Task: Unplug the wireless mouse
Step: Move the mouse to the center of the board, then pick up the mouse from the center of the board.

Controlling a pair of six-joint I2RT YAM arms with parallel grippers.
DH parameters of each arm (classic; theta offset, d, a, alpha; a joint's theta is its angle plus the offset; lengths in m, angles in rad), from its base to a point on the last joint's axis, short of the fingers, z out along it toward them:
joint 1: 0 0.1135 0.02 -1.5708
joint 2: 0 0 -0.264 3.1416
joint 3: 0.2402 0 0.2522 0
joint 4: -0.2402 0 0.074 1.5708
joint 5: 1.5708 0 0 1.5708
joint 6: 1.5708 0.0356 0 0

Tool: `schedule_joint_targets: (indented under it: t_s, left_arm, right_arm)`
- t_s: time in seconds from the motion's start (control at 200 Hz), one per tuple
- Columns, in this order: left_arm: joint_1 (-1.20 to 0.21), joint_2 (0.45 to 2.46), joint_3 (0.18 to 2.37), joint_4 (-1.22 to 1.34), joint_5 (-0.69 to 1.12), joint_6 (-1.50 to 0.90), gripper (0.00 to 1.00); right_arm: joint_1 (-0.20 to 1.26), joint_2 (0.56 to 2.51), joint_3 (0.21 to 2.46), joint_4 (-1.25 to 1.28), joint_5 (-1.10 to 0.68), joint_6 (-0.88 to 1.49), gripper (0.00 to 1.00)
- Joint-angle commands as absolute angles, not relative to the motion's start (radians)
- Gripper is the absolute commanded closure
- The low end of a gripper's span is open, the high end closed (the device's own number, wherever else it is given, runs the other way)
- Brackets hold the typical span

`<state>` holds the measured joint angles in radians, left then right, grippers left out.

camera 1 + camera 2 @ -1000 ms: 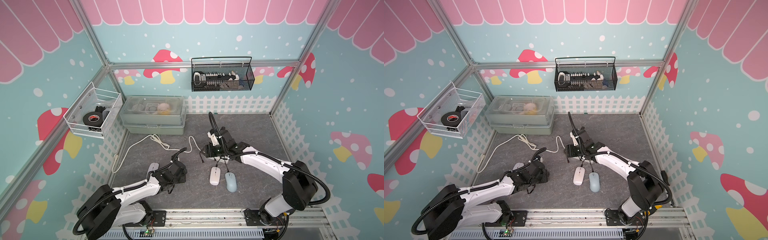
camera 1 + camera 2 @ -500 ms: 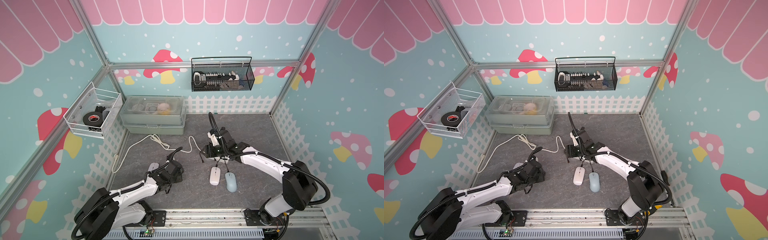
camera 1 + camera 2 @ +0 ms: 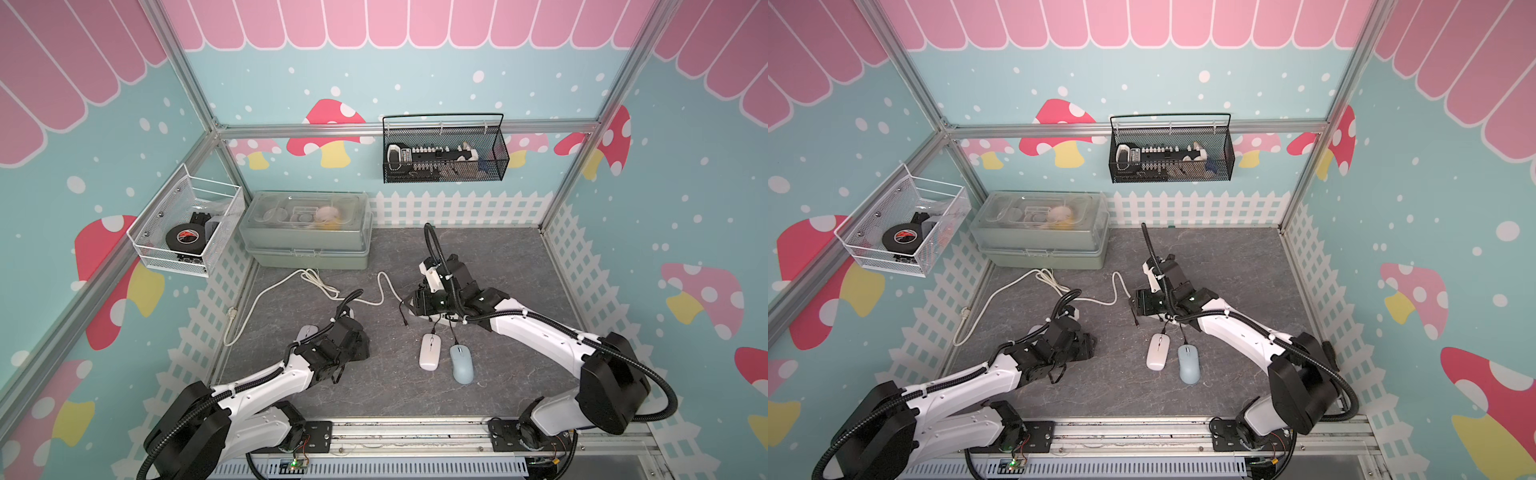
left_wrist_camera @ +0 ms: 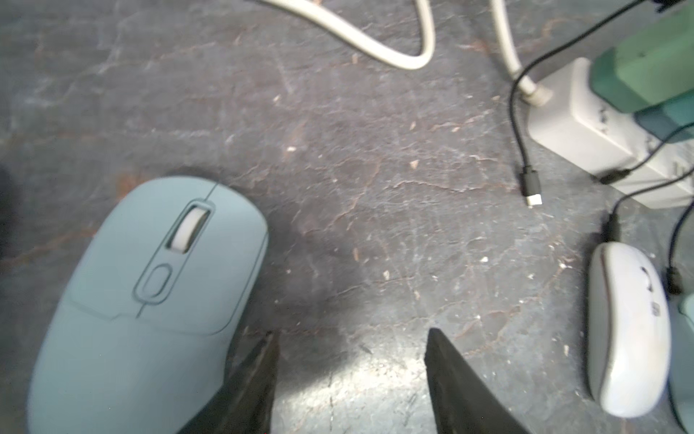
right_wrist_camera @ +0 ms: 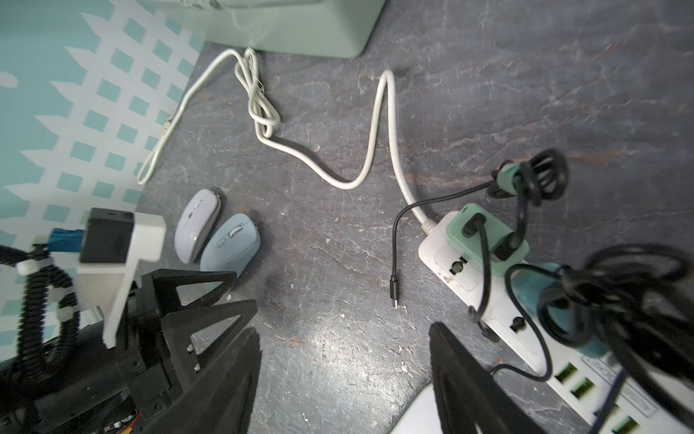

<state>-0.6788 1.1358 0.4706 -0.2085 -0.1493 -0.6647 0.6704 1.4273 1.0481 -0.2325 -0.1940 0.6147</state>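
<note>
A grey-blue wireless mouse [image 4: 150,293] lies on the mat with no cable in it, touching the outer side of one finger of my left gripper [image 4: 351,338]. That gripper [image 3: 362,345] is open, with bare mat between its fingers. A loose black cable end [image 4: 533,188] lies apart from it. At mid-mat, a white mouse [image 3: 430,351] and a pale blue mouse [image 3: 461,363] each have a black cable plugged into the front. My right gripper [image 5: 343,338] is open and empty, hovering by the white power strip [image 5: 488,300].
A lavender mouse [image 5: 197,225] lies beside the grey-blue one. The strip's white cord [image 3: 311,282] loops across the mat's back left. A green lidded box [image 3: 307,232] stands at the back left. Wire baskets [image 3: 444,153] hang on the walls.
My left arm has shifted a little on the mat's left side and its jaws stand wider. The right arm has hardly moved.
</note>
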Motion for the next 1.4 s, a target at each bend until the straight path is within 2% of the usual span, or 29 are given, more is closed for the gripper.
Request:
schedule_joint_targets:
  t_s: [0.0,0.125,0.345,0.48,0.846,1.131,1.391]
  left_arm:
    - [-0.697,1.164,0.545,-0.134,-0.095,-0.588,0.31]
    - [-0.753,1.237,0.606,-0.116,-0.090,-0.537,0.26]
    - [-0.873,1.400,0.739,-0.108,-0.098,-0.466,0.27]
    - [-0.949,1.496,0.838,-0.151,-0.127,-0.440,0.27]
    - [-1.051,1.666,0.996,-0.211,-0.133,-0.458,0.27]
    - [-1.111,1.784,1.142,-0.399,-0.220,-0.514,0.30]
    - [-1.119,1.827,1.173,-0.465,-0.283,-0.588,0.28]
  right_arm:
    - [0.673,1.351,1.038,-0.198,-0.163,0.573,0.22]
    - [0.674,1.291,1.015,-0.201,-0.087,0.552,0.16]
    - [0.662,1.236,0.985,-0.264,0.125,0.548,0.12]
    - [0.627,1.226,0.972,-0.317,0.193,0.577,0.11]
    - [0.436,1.113,0.870,-0.312,0.104,0.622,0.06]
    - [0.405,1.128,0.856,-0.307,0.058,0.609,0.05]
    - [0.402,1.134,0.841,-0.293,0.035,0.611,0.05]
